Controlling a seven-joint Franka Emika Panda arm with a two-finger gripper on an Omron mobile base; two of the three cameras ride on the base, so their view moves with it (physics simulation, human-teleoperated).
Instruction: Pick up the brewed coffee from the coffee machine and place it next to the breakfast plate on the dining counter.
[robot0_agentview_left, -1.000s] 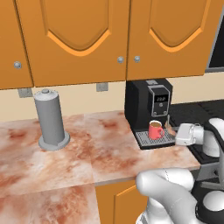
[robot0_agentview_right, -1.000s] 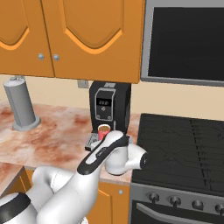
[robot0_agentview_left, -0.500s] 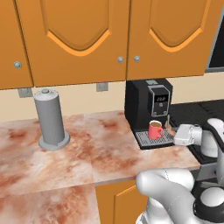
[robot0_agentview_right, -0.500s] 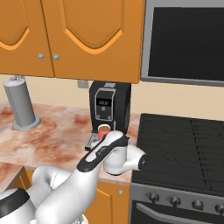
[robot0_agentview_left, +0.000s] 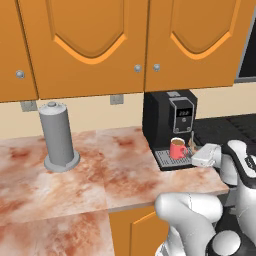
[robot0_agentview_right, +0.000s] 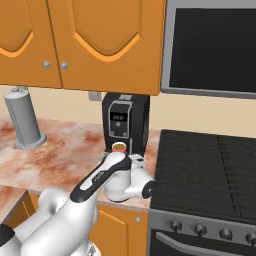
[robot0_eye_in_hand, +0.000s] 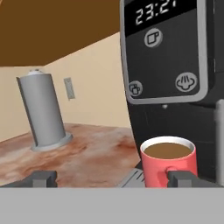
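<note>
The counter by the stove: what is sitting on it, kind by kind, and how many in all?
Coffee machines: 1
Red mugs of coffee: 1, on the machine's drip tray
Grey cylinder canisters: 1
Total: 3

The arm (robot0_agentview_right: 100, 177) hides most of the red mug (robot0_agentview_right: 119, 147) and the drip tray in the right base view

the mug (robot0_eye_in_hand: 168, 166) looked smooth, matt red; the coffee machine (robot0_agentview_left: 169, 127) glossy black plastic with a silvery panel; the countertop (robot0_agentview_left: 100, 172) polished reddish marbled stone.
</note>
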